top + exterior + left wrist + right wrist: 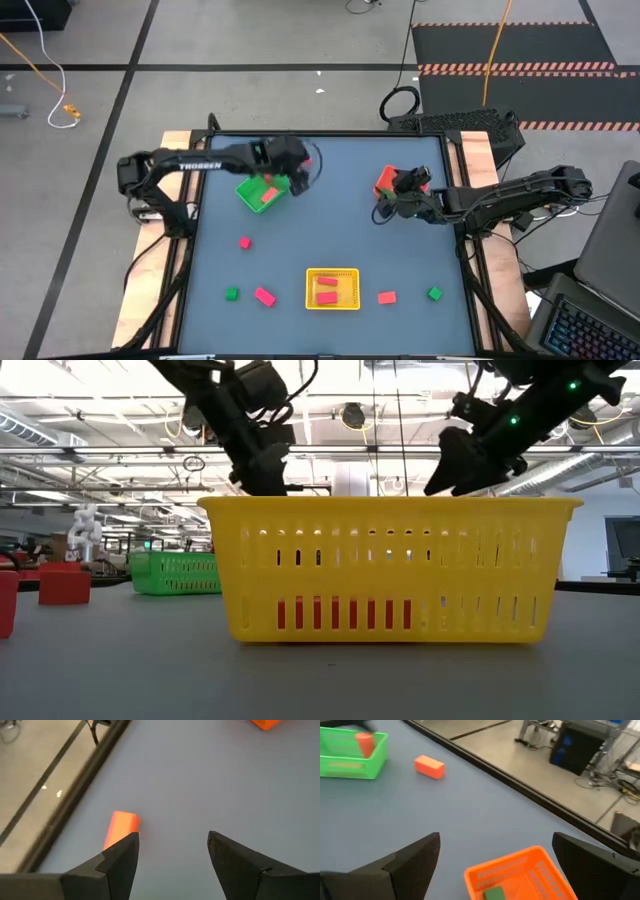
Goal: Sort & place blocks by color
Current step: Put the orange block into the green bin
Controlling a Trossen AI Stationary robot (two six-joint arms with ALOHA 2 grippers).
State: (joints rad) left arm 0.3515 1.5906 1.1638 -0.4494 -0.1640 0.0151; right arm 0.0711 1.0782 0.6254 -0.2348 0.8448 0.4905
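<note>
Closest to me stands the yellow tray at the front edge of the tabletop, with pink blocks inside, and more blocks lie scattered beside it, green and pink. Left pincer hangs spread and empty beside the green tray, which holds two pink blocks. Right pincer is also spread wide, just beside the red tray holding a green block.

L claw open beside pink block.
</note>
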